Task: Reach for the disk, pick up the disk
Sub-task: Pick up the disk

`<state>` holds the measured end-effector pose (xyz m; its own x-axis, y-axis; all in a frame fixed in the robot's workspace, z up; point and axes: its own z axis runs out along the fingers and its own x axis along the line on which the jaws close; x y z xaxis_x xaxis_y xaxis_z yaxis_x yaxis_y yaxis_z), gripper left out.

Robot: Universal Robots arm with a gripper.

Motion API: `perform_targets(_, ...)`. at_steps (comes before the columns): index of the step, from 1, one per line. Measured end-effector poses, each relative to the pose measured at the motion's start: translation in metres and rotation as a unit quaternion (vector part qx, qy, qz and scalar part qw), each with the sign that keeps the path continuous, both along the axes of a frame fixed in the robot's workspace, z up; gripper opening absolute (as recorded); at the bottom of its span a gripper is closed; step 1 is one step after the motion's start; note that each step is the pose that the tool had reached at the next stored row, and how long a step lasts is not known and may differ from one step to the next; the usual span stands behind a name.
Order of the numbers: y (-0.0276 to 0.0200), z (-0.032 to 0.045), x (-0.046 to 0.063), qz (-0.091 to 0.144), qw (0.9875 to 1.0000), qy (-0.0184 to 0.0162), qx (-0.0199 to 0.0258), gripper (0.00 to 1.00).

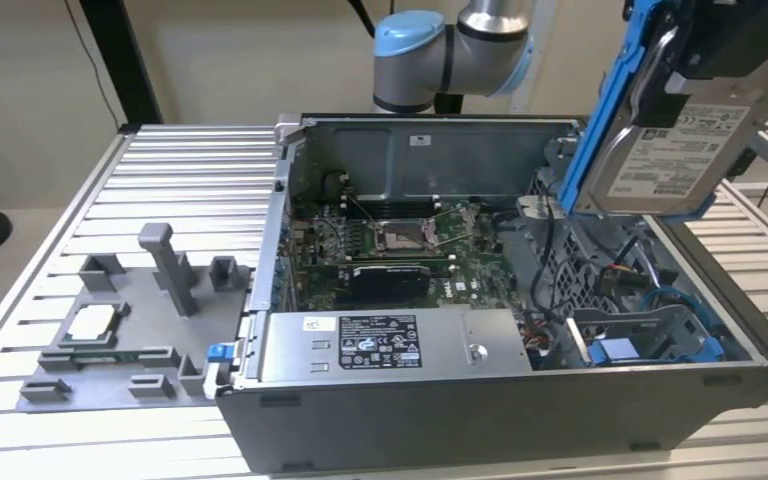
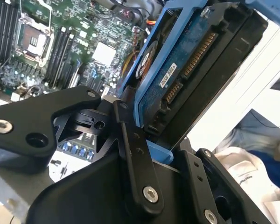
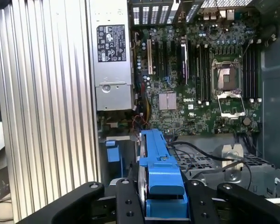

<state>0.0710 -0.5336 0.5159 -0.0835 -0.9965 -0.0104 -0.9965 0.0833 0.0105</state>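
Exterior view places the open computer case point(image 1: 518, 400) on a slatted aluminium table point(image 1: 184, 170), with a grey fixture block point(image 1: 117, 340) beside the case. Inside the case lie the motherboard point(image 1: 398, 240), the grey power supply point(image 1: 384, 345) with its black label, and a blue drive bay point(image 1: 651, 340). The disk point(image 1: 671, 140) hangs above the case, its white printed label facing out, too small to read. The gripper point(image 3: 165, 205) is clamped on the disk's blue rails, fingers point(image 2: 135, 154) pressed against them.
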Motion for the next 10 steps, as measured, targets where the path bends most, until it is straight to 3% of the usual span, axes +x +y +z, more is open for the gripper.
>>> perform_targets(10,-0.0229,-0.0059,0.006,0.0,1.0,0.0001,0.0001,0.0)
